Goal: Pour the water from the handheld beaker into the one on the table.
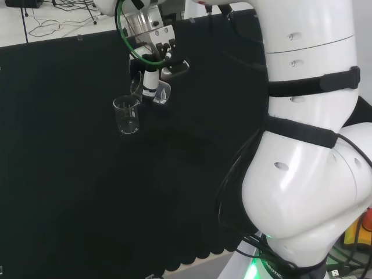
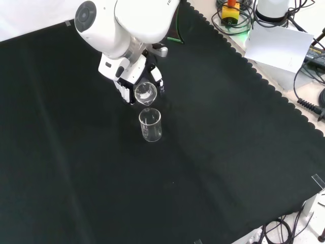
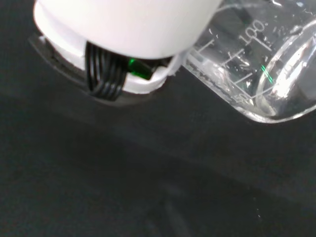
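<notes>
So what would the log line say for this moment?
hand: shut on held beaker | held beaker: tilted | table beaker: upright

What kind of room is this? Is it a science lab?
Probably a robot lab: a white robot arm tips a glass beaker over another beaker on a black cloth bench, with cables alongside.

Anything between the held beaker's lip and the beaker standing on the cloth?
Nothing: in the front view, only bare black cloth shows between the tilted held beaker and the standing beaker.
</notes>
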Robot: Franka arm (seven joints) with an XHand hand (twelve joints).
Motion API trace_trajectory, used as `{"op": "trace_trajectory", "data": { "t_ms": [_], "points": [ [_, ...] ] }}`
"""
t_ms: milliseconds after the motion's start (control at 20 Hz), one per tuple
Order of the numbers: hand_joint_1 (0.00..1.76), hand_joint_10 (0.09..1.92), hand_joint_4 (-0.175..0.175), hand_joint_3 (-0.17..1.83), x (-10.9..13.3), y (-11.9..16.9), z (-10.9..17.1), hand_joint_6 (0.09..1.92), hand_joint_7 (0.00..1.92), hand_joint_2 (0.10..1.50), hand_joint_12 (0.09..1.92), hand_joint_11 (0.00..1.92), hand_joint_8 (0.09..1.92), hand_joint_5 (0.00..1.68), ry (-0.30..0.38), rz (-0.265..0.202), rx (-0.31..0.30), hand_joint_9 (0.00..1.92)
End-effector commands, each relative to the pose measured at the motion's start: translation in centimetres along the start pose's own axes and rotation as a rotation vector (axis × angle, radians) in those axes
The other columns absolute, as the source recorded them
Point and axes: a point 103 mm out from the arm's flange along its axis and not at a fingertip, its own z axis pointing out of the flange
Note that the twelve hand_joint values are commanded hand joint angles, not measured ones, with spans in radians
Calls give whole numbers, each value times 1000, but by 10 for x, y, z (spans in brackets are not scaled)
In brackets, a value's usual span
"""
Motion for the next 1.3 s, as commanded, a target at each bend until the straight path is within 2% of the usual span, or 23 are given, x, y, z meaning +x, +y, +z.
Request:
{"op": "trace_trajectory", "data": {
  "t_ms": [50,350,450,700,1300],
  "points": [
    [1414,674,-175,495,5,-1,-3,794,1126,757,727,1183,893,1146,-62,22,27,1269],
    [1414,687,-175,503,11,0,-7,804,1123,755,728,1182,902,1142,-94,26,40,1263],
    [1414,688,-175,504,23,4,-9,805,1123,755,728,1182,902,1141,-114,27,53,1263],
    [1414,690,-175,508,17,1,-12,807,1118,753,729,1181,904,1141,-137,31,62,1267],
    [1414,691,-175,520,26,2,-17,812,1111,748,731,1181,911,1139,-197,65,101,1274]
  ]
}}
